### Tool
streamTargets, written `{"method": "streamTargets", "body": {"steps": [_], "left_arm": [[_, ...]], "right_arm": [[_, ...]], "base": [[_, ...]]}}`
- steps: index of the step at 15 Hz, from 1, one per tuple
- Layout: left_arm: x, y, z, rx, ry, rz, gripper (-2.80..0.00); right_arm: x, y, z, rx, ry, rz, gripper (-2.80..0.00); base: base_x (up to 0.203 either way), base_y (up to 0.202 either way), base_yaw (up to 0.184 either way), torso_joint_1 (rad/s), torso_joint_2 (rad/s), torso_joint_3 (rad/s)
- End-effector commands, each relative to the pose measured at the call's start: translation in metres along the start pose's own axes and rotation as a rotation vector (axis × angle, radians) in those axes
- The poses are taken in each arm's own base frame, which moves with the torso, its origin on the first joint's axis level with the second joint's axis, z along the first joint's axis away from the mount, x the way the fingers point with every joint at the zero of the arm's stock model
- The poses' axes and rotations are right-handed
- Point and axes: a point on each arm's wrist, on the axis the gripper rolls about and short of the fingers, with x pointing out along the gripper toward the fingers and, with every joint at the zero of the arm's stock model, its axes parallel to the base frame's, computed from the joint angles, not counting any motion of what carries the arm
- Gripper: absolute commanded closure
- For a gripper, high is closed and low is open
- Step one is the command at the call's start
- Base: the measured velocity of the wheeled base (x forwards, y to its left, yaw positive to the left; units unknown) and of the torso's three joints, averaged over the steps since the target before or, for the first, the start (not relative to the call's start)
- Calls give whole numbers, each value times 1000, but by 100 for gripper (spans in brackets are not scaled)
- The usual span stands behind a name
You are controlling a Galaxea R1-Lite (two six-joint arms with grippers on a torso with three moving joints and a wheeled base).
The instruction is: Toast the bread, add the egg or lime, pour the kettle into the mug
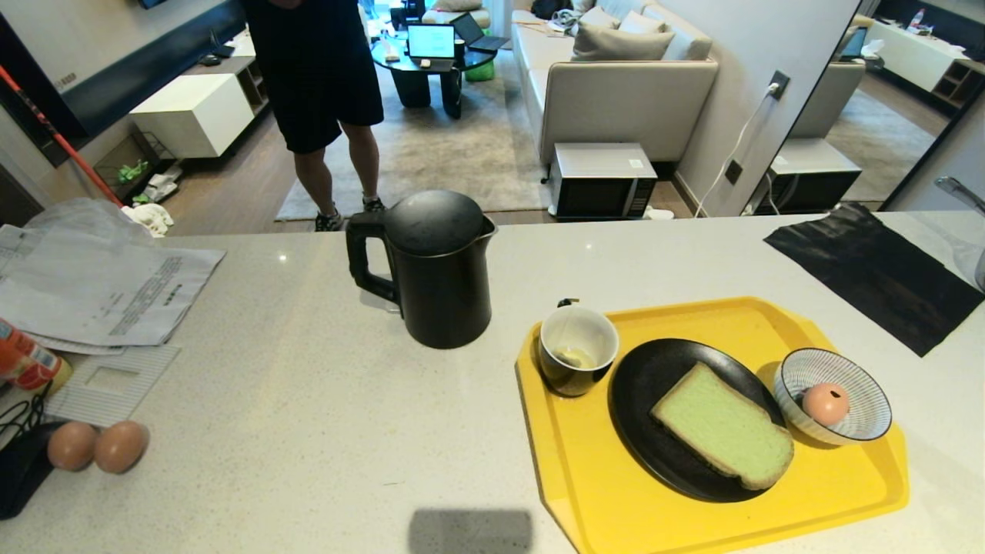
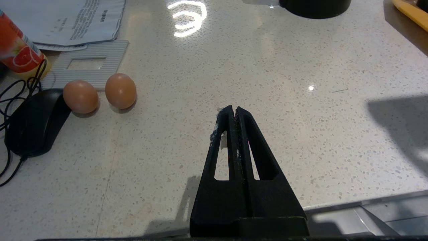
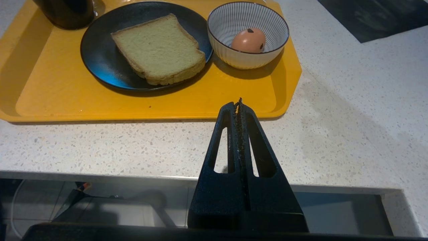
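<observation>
The pale green bread (image 1: 723, 428) (image 3: 158, 48) lies on a black plate (image 1: 639, 385) on a yellow tray (image 1: 769, 323). The pinkish egg (image 1: 826, 403) (image 3: 249, 40) sits in a striped bowl (image 1: 866, 385) at the tray's right. The black mug (image 1: 577, 350), white inside, stands at the tray's left corner. The tall black kettle (image 1: 435, 265) stands on the counter left of the tray. Neither gripper shows in the head view. My left gripper (image 2: 233, 108) is shut and empty over bare counter. My right gripper (image 3: 238, 103) is shut and empty at the counter's near edge, short of the tray.
Two brown eggs (image 1: 96, 445) (image 2: 100, 93) lie at the near left beside a black mouse (image 2: 33, 122), papers (image 1: 92, 285) and an orange can (image 1: 23, 358). A black mat (image 1: 877, 273) lies at the far right. A person's legs (image 1: 338, 161) stand beyond the counter.
</observation>
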Motion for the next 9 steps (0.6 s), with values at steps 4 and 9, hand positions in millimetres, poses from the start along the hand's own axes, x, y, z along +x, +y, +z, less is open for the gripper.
{"method": "streamTargets", "body": {"steps": [4,9], "left_arm": [[1,0,-5,-23,18,2,0],[1,0,-5,-27,18,1,0]], "right_arm": [[0,0,0,-1,0,0,0],[0,0,0,0,1,0,0]], "base": [[0,0,0,0,0,0],[0,0,0,0,0,0]]}}
